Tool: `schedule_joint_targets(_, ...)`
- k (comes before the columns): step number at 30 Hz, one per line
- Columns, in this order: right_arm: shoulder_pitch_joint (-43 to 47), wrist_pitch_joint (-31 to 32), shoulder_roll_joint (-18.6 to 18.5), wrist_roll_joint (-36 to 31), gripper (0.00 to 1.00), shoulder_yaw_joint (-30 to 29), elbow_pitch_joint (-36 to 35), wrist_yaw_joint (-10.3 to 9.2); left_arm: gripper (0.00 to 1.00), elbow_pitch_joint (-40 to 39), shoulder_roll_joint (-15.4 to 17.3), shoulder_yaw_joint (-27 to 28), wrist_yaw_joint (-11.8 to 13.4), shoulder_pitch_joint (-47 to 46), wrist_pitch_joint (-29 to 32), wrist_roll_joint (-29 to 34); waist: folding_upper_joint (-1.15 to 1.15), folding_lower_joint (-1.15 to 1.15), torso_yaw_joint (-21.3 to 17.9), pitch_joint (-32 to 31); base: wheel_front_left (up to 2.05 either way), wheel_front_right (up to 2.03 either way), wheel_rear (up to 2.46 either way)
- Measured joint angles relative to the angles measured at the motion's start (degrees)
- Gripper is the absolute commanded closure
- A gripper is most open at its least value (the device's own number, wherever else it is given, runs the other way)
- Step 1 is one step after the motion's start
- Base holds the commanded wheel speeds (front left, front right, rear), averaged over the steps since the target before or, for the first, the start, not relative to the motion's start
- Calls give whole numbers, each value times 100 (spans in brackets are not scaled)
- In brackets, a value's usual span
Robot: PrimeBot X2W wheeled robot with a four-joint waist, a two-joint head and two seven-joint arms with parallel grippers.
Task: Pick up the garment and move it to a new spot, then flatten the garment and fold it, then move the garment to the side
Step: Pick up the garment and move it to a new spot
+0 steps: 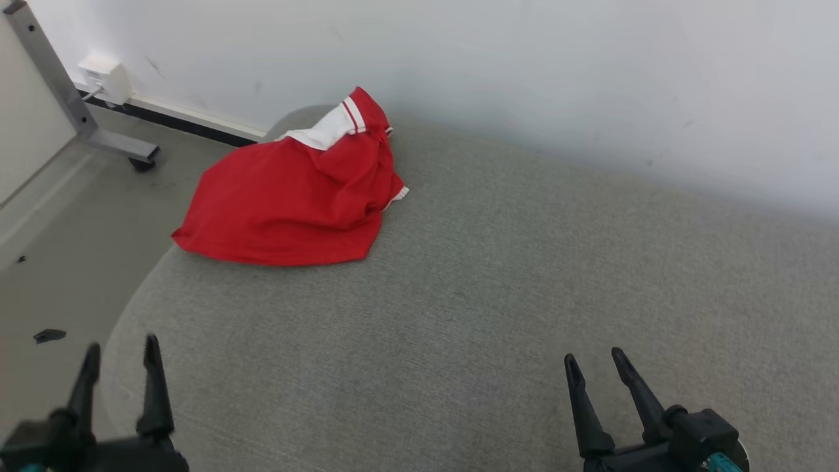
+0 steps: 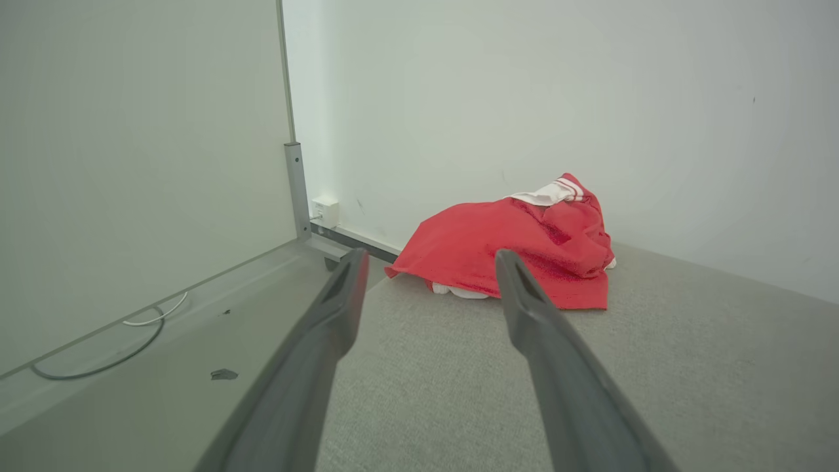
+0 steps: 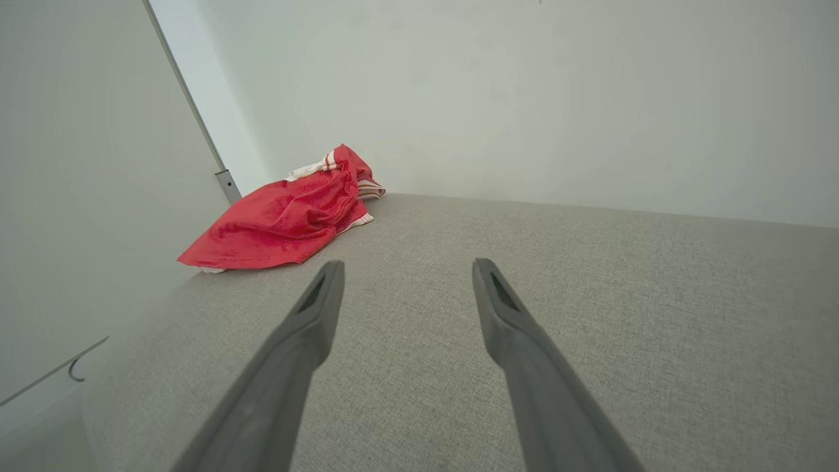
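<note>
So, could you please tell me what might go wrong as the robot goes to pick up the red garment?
1. The red garment lies at the rounded far-left edge of the grey surface; a nudge could slide it onto the floor.
2. It is bunched in layers, so a pinch may catch only one.
3. It sits near the wall, which a long reach might strike.

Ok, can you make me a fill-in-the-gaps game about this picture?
1. The crumpled garment is mostly ____ with white trim.
2. The left claw and the right claw are both ____, not shut.
3. The garment lies nearer the ____ claw.
Missing words: red; open; left.
</note>
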Motion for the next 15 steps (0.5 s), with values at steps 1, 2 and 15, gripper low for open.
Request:
schedule_joint_targets(1, -32, 0, -1, -40, 0, -29, 3, 0, 0, 38, 41, 13, -22, -137, 0, -59, 0, 0, -33, 45, 0, 0, 0)
schedule_joint_targets(2, -71, 0, -2, -88, 0, -37, -1, 0, 0, 57, 78, 41, -46, -291, 0, -87, 0, 0, -71, 95, 0, 0, 0)
schedule_joint_targets(15, -774, 0, -2, -693, 0, -470, -288, 0, 0, 469, 960, 497, -269, -2624, 98, -636, 1, 1, -1000, 965, 0, 0, 0)
